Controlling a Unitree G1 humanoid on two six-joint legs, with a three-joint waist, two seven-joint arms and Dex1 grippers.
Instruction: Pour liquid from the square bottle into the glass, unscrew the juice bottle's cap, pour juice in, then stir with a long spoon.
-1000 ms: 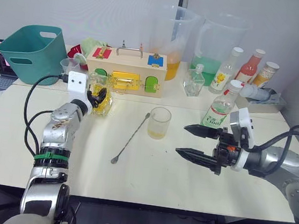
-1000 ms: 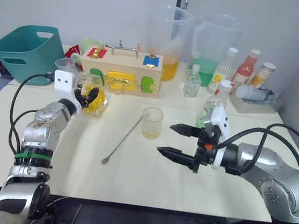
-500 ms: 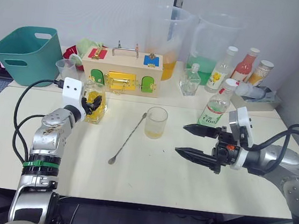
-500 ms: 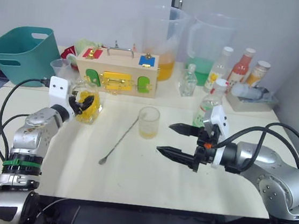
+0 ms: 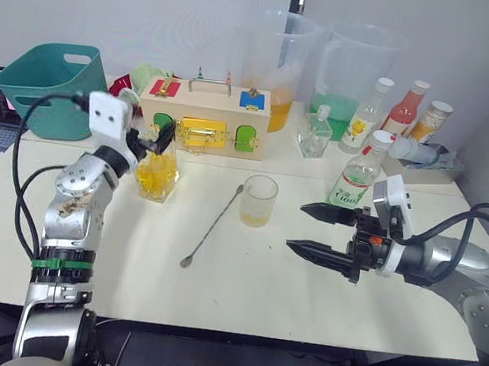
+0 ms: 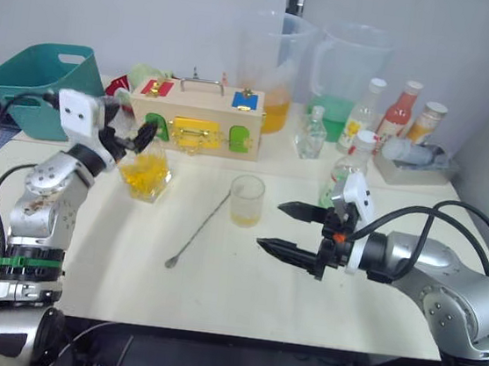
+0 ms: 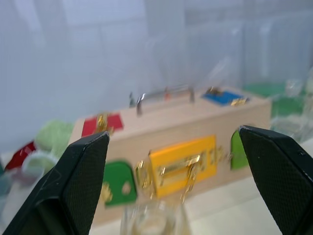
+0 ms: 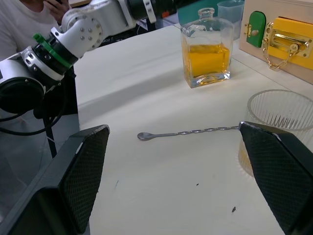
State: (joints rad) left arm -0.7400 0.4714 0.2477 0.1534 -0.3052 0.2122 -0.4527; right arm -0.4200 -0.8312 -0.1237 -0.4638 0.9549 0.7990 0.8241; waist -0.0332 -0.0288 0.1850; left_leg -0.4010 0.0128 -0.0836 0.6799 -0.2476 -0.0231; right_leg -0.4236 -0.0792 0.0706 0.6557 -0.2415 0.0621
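Our left gripper (image 5: 163,136) has its fingers spread wide above the square glass bottle of yellow liquid (image 5: 157,175) on the white desk (image 5: 242,280). Our right gripper (image 5: 311,230) also has spread fingers, near the clear round glass (image 5: 259,201), thin silver long spoon (image 5: 213,225) and green-labelled juice bottle (image 5: 356,180).

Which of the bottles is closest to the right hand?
The juice bottle, green-and-white label, white cap, standing just behind the right hand. The other bottles stand farther back by the jugs.
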